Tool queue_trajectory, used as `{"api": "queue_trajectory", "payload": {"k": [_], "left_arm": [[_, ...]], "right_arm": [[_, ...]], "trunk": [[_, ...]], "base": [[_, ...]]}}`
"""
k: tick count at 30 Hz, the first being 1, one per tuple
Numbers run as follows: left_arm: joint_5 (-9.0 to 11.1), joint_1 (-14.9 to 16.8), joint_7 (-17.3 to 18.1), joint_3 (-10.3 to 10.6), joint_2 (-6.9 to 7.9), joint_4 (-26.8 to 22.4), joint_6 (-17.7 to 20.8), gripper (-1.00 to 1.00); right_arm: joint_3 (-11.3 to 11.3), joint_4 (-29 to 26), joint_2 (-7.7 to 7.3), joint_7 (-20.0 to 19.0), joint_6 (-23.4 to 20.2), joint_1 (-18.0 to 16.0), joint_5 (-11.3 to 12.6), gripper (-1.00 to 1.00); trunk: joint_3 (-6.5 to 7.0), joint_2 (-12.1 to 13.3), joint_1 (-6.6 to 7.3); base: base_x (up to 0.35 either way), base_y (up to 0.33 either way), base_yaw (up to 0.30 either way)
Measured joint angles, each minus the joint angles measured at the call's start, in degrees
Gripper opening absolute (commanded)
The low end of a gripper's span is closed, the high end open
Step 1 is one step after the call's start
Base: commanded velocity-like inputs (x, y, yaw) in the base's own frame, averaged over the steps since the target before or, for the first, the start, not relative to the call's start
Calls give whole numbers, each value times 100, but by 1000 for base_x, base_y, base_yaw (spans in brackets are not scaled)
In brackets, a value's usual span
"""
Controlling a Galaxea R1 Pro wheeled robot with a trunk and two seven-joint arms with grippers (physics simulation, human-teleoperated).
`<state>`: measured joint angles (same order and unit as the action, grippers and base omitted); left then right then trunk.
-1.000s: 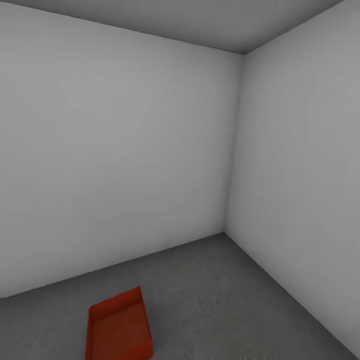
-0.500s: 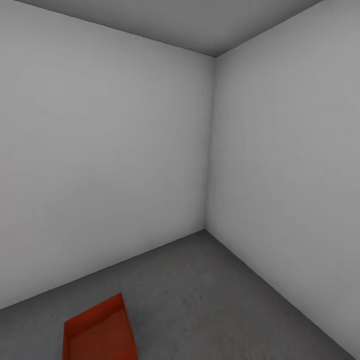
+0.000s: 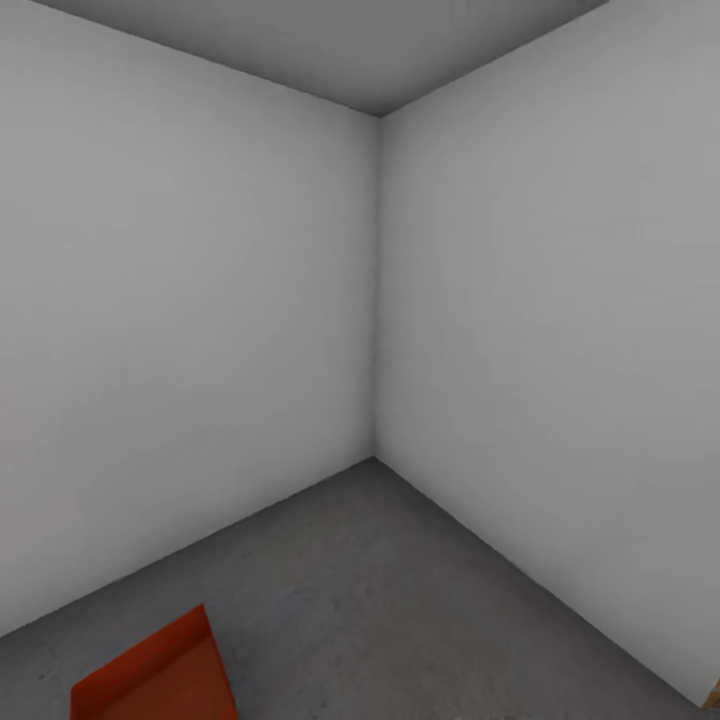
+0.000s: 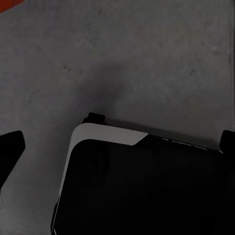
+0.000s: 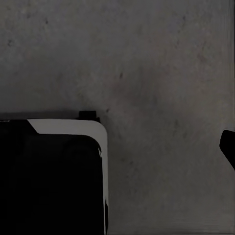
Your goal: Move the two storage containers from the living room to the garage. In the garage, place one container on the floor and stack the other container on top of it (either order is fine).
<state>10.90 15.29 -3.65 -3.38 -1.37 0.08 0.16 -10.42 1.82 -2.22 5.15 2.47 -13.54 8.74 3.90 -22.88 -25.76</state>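
We saw a bare garage corner in the head view: two plain, matte white-grey walls (image 3: 200, 330) met at a straight vertical seam, under a flat grey ceiling (image 3: 350, 50). The floor (image 3: 400, 600) was dark grey concrete with a faint mottled, slightly rough texture.

One storage container (image 3: 155, 675) lay on the floor at the lower left edge of the head view, cut off by the frame. It was orange-red, rectangular, thin-walled and smooth, with a flat bottom and an open top. It sat well apart from the wall corner. A small tan sliver (image 3: 712, 694) showed at the lower right edge; we could not tell what it was.

In the left wrist view, a black body with a rounded white edge (image 4: 137, 186), part of the robot, sat over the concrete. Two dark finger tips (image 4: 11, 144) of the left gripper (image 4: 117, 147) stood at opposite edges, spread wide with nothing between them. A small orange-red patch showed at one corner of this view, well apart from the fingers.

In the right wrist view, a like black and white body (image 5: 54, 176) covered part of the concrete. One dark finger tip (image 5: 228, 146) showed at the edge; we could not tell how the right gripper stood.
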Motion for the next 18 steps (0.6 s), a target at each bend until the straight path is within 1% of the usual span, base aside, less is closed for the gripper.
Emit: {"api": "queue_trajectory", "payload": {"k": [18], "left_arm": [[0,0,-9,0,6,0,0,100]], "right_arm": [[1,-5,-9,1,0,0,0,100]], "trunk": [[0,0,0]], "base": [[0,0,-288]]}}
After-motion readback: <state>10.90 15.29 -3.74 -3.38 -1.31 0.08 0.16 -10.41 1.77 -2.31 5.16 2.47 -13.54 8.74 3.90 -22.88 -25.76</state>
